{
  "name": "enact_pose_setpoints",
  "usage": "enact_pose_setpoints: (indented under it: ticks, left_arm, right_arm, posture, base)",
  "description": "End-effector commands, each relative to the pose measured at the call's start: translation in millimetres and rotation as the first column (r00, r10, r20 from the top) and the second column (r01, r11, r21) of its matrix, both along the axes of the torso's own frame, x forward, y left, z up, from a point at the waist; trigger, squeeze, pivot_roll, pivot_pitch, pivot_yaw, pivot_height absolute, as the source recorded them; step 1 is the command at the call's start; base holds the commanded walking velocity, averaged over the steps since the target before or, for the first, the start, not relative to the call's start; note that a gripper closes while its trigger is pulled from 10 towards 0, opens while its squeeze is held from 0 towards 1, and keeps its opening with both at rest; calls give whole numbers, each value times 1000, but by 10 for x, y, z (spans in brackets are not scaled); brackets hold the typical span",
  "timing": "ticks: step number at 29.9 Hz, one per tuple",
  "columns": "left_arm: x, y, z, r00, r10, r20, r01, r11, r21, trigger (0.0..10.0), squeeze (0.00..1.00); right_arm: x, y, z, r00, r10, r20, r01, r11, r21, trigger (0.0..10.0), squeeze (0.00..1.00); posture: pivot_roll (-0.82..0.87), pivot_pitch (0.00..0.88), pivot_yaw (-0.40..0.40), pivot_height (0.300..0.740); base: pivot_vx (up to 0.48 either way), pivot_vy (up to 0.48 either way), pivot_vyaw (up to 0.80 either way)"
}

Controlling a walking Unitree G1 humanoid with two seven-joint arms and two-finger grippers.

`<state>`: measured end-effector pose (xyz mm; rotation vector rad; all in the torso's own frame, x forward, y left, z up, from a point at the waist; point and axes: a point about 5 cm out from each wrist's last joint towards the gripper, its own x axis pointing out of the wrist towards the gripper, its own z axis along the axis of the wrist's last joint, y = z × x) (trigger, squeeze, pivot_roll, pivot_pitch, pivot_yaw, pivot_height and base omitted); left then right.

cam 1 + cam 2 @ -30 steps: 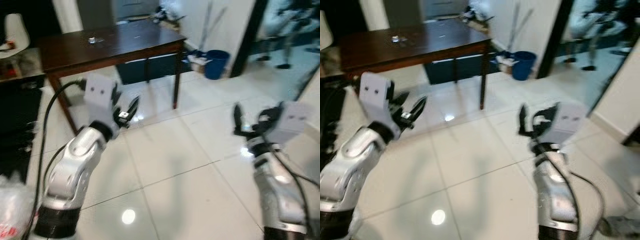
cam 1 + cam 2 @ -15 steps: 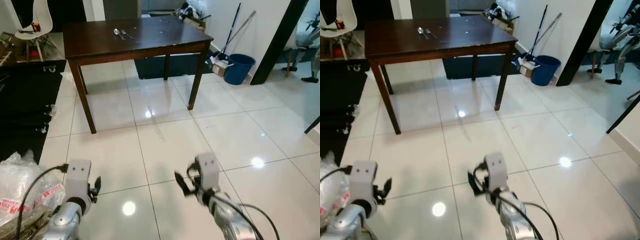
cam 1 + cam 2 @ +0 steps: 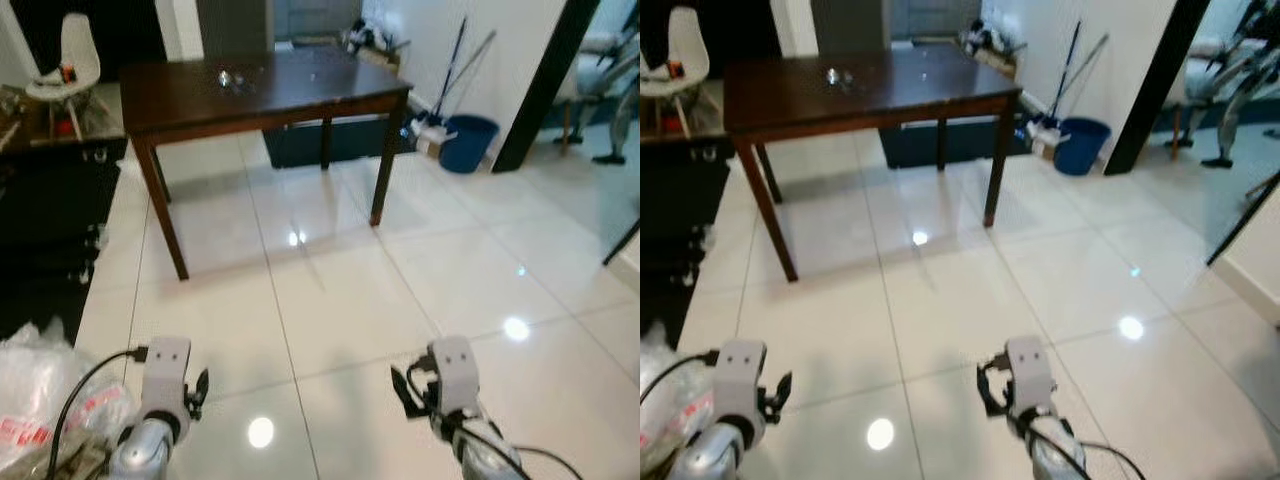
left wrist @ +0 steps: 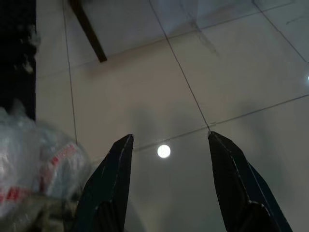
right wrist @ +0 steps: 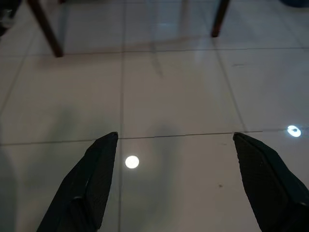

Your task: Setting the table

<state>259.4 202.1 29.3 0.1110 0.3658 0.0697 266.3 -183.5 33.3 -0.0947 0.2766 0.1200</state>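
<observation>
Left pincer (image 4: 169,183) and right pincer (image 5: 176,183) both spread empty over tiles, blue bucket (image 3: 468,142) beside dark table (image 3: 260,92)

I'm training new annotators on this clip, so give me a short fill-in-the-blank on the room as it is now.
1. The cutlery lies on the dark wooden ____.
2. The bucket by the wall is ____ in colour.
3. The left claw and right claw both have their fingers ____.
4. The chair is ____ in colour.

Missing words: table; blue; open; white
</observation>
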Motion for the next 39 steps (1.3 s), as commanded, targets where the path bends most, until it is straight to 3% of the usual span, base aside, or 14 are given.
enact_pose_setpoints:
  ticks: [1,9,21,23,30,36,39]
  left_arm:
    - [12,-14,-9,1000,-5,4,5,1000,15,10000,0]
    - [29,-17,-31,1000,7,15,-7,1000,22,10000,0]
    - [34,8,-1,998,29,60,-31,999,38,10000,0]
    - [99,-91,158,991,-25,133,18,998,56,10000,0]
    - [211,-259,430,964,-100,246,85,994,72,10000,0]
    - [352,-360,823,917,-99,387,84,995,56,10000,0]
    - [363,-388,904,906,-100,410,87,995,51,10000,0]
  right_arm:
    - [8,-48,3,1000,-22,5,22,1000,0,10000,0]
    - [26,-77,53,996,-55,68,54,998,12,10000,0]
    - [66,-66,195,988,-9,155,12,1000,-18,10000,0]
    - [139,-68,394,971,-22,238,25,1000,-9,10000,0]
    - [206,-69,649,938,-59,342,55,998,20,10000,0]
    - [266,-44,1020,882,-66,467,52,998,44,10000,0]
    - [278,-35,1107,869,-62,490,47,998,44,10000,0]
  posture:
    - [-59,0,61,740]
    - [-64,0,65,740]
    - [-66,0,62,740]
    - [-69,0,66,740]
    - [-74,0,72,740]
    - [-75,0,78,740]
    - [-75,0,77,740]
  base:
    - [480,0,0]
    - [480,0,0]
    - [474,0,0]
    - [480,0,0]
    - [480,0,0]
    - [480,0,0]
    - [480,0,0]
